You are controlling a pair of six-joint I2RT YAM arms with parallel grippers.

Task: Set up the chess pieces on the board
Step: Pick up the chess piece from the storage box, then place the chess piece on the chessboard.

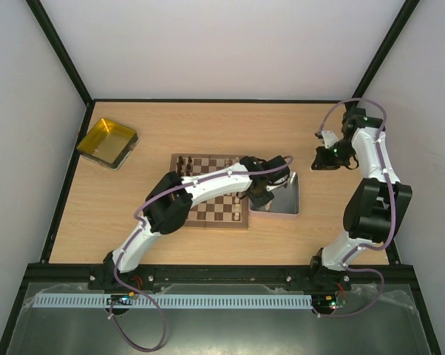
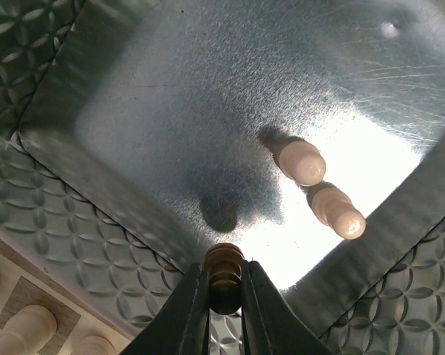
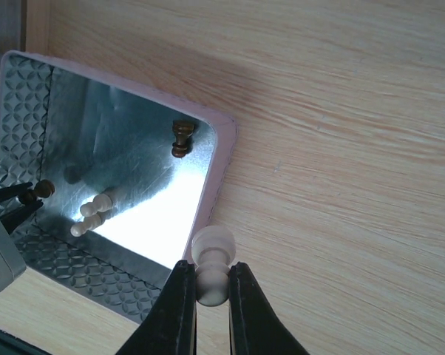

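Dark brown turned wood, small and round in section: one dark brown chessman (image 2: 224, 260) is clamped between the left fingers (image 2: 189, 314), which are closed on it just above the near patterned wall of the grey metal tray (image 2: 171, 111). Its rank cannot be told from this angle.

The pale pawn (image 3: 212, 255) is clamped by its stem between the right fingers (image 3: 177, 310), also closed on it. It is held over bare bench (image 1: 208, 126), just outside the tray's corner.

Loose on the tray floor are two pale chessmen (image 2: 302, 163), standing upright side by side, and a second dark chessman (image 3: 180, 138) close to the opposite wall.

Assessment: the pieces look light, rigid and smooth-finished. The curved bodies are likely to roll or twist under a pinch, and those on the slick metal may skid. The soundest hold appears to be across the narrow waist below the head, axis upright. The small bases suggest that a piece tips easily when set down.

The chessboard (image 1: 222, 208) sits mid-bench with the tray touching or just beside its right edge. Several pieces already stand on it. A yellow tray (image 1: 108, 142) occupies the far left corner, well apart.
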